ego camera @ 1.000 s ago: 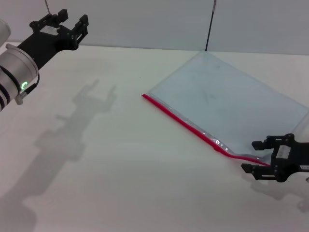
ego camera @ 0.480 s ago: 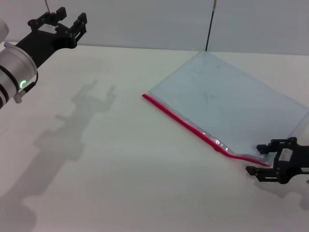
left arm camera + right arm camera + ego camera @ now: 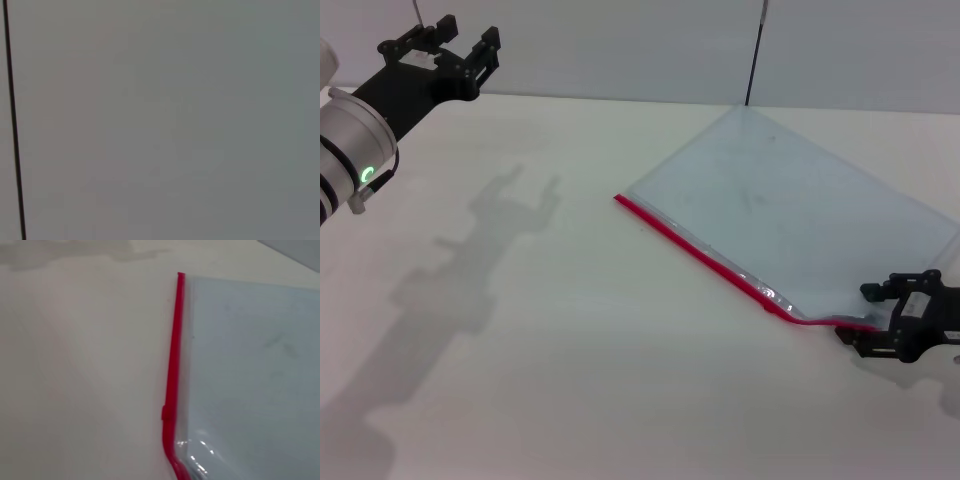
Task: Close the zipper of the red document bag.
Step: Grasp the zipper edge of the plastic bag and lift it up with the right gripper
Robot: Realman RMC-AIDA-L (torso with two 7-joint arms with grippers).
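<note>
Red zipper [image 3: 720, 262] edged the translucent blue-grey document bag [image 3: 790, 215] lying flat on the counter [image 3: 570, 330]; right end effector [image 3: 880, 318] sat open at its near end, apparently about to grip it, left end effector [image 3: 445, 40] parked open.

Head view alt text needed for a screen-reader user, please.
A flat translucent blue-grey plastic document bag lies on a white table; the black right gripper sits at the near end of its bright red zipper strip. The black left gripper hangs far off, open.
</note>
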